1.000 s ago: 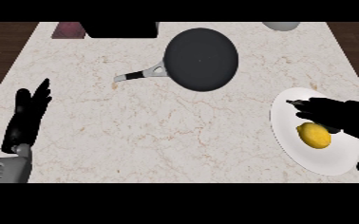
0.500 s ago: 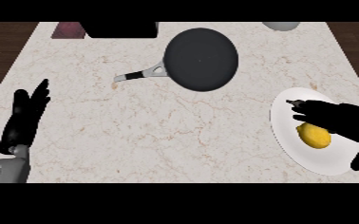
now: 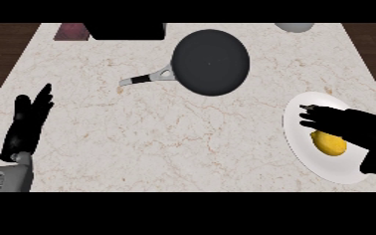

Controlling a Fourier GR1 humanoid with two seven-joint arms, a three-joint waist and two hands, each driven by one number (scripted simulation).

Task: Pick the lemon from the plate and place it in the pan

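**benchrat:** quick headcount, what's on the tabletop [image 3: 183, 139] right now?

**pan_handler:** One of each. There's one black pan [image 3: 211, 62], one white plate [image 3: 327, 172] and one lemon [image 3: 328, 143]. Along the far edge there's one dark box [image 3: 126, 31], one maroon thing [image 3: 71, 31] beside it on its left, and one pale bowl [image 3: 295, 27] off in the far right corner. Plus two hands.

**benchrat:** and the lemon's where?

**pan_handler:** On the plate, which sits on the right side of the tabletop. The right hand [image 3: 349, 124] is over the plate, just above the lemon in the picture and overlapping its top. Its fingers [image 3: 312, 115] are stretched out to the left and not wrapped round the fruit, so it's released and has nothing in it.

**benchrat:** left one?

**pan_handler:** The left hand [image 3: 26, 127] is parked at the left edge with straight fingers pointing up. It's relaxed and empty.

**benchrat:** room to move?

**pan_handler:** Plenty. The pan is up toward the far side near the middle, well apart from the plate. Its handle [image 3: 147, 78] sticks out down-left, away from the plate. There's bare marble between plate and pan, and the whole middle and near-left stretch is open too. The only crowded spots are the back edge and the plate's corner.
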